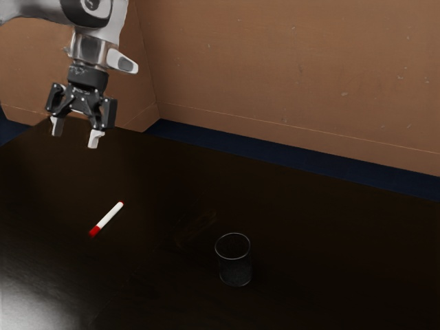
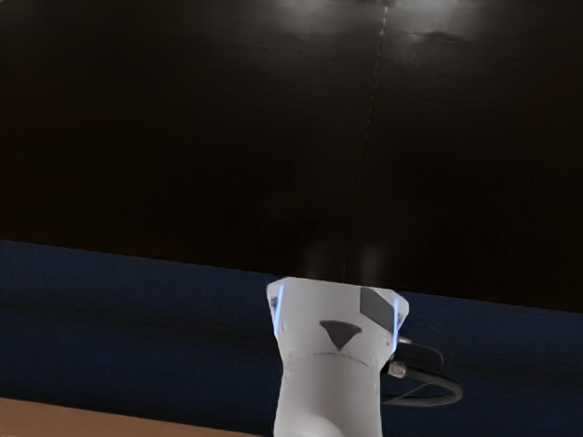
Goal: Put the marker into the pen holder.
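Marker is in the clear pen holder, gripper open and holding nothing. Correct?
Not quite: the marker isn't in the clear pen holder. The exterior view shows it lying on the dark table, apart from the holder. The gripper is open and holding nothing, as you say.

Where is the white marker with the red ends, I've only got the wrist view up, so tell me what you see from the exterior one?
Observer: The white marker with the red ends is lying flat on the dark tabletop.

Operator: And the pen holder?

Observer: The clear, round, glass-like pen holder stands upright, farther toward the exterior view's right than the marker.

Operator: Is my gripper holding anything?

Observer: No, the black two-finger gripper has its fingers apart, with nothing between them.
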